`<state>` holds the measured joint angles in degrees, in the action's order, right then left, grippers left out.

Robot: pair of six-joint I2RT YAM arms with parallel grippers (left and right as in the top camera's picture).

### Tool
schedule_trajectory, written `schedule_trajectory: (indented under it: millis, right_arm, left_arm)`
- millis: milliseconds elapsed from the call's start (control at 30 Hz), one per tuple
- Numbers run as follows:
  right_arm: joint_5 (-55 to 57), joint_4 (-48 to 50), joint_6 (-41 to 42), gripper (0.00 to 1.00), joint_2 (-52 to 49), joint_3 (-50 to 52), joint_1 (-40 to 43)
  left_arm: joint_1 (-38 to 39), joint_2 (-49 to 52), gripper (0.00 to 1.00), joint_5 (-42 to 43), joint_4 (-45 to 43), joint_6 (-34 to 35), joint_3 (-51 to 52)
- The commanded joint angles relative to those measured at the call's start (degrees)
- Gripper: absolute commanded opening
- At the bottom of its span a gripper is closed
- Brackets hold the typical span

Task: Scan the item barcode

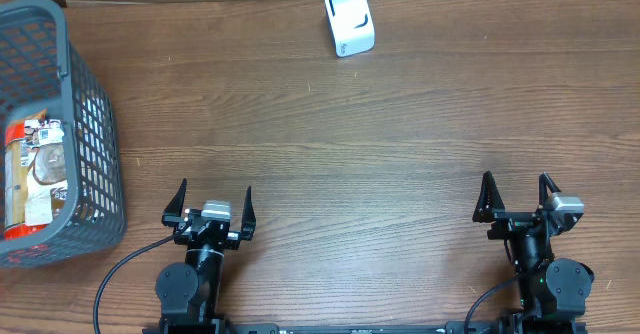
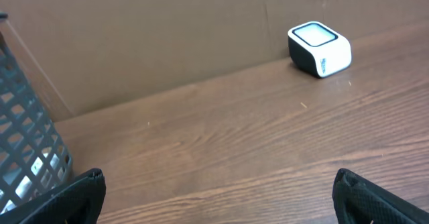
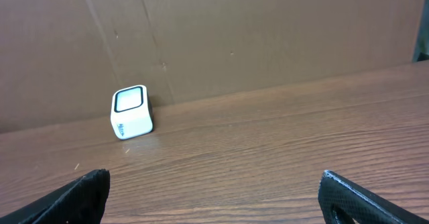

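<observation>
Item [image 1: 35, 169]: packet with brown-and-white printed label and orange-red edge; barcode too small to make out. Lies inside grey mesh basket [image 1: 95, 124] at left edge of desk [image 1: 350, 154]. Left pincer [image 1: 215, 186] wide open, empty, near basket's right wall, apart from item. Right pincer [image 1: 516, 177] wide open, empty, well apart from item. White scanner cube [image 1: 350, 21], dark-rimmed window, at far edge. Desk: dark wood grain. Brown cardboard wall [image 3: 268, 29] behind.

A lab set-up imitating a shop checkout: wooden worktop [image 1: 400, 154], white barcode scanner [image 1: 349, 20] on it, plain cardboard wall [image 3: 268, 36] just behind the scanner, grey shopping basket [image 1: 95, 154] well to the scanner's left.
</observation>
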<state>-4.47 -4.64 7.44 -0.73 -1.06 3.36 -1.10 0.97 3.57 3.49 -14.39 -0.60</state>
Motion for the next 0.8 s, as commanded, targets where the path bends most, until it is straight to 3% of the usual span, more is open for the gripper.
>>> schedule_trajectory:
  millis: [0,300,767]
  right_arm:
    - [0.37,0.2,-0.15,1.0,0.57,0.59,0.24]
    - [0.37,0.2,-0.17,1.0,0.57,0.59,0.24]
    - [0.37,0.2,-0.15,1.0,0.57,0.59,0.24]
  left_arm:
    - [0.39,-0.72,1.0,1.25,-1.55,-0.61,0.28]
    - [0.37,-0.72,1.0,2.73,-1.99,4.24,0.07]
    - [0.37,5.4,1.0,7.23,-0.31,4.35,-7.93]
